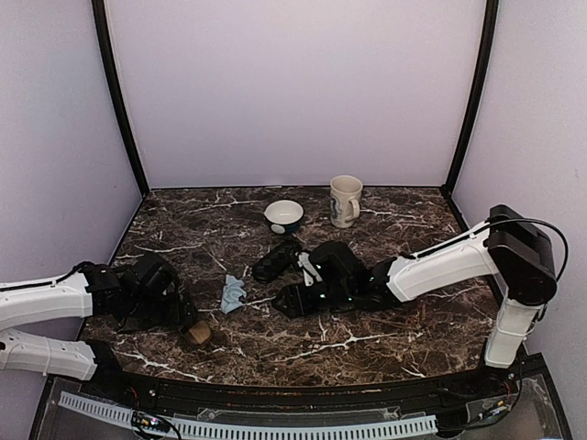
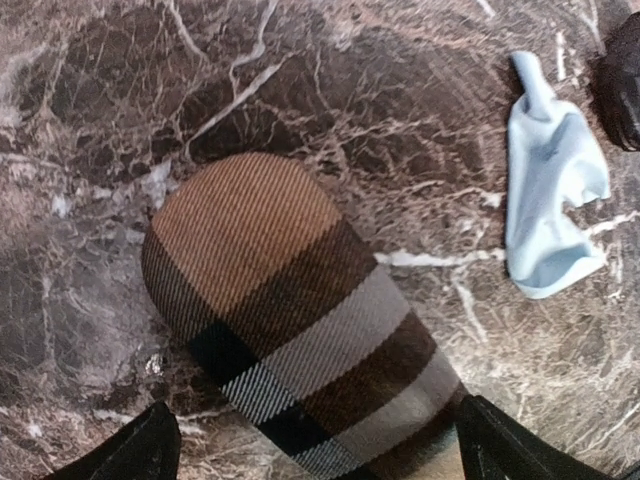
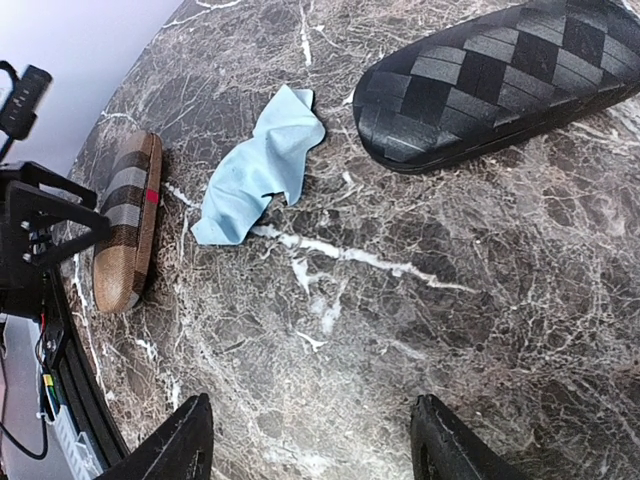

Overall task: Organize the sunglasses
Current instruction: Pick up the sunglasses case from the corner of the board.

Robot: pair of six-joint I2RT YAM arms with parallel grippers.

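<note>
Inspected dark marble tabletop [image 1: 367, 339] from above and from both wrists. Found left claw [image 2: 315, 445] spread to its widest, low over the left front of the tabletop, with its two dark fingertips [image 2: 140, 455] astride the near end of a brown striped case [image 2: 280, 300]. Noted clear marble between the case and the fingertip at the lower left of the wrist view; could not settle contact on the other side. Placed that case near the front edge, lying flat and closed, tan end farthest from the wrist camera. Recorded a crumpled light blue cloth [image 2: 550, 190] a little beyond the case, apart from it, flat on the marble. Found right claw [image 3: 315, 440] also spread, held low over the middle of the tabletop, with only bare marble between its fingers [image 3: 185, 445] and nothing pinched. Located a black checkered case [image 3: 500, 80] just ahead of that claw, closed, lying lengthwise on the marble, near the cloth yet not touching it. Logged a white bowl [image 1: 283, 216] with a dark band and a pale mug [image 1: 345, 200], both upright toward the rear, near each other, well apart from the left claw and behind the black case. Searched all three views for the sunglasses: could not make them out anywhere, so cannot tell their position.
</note>
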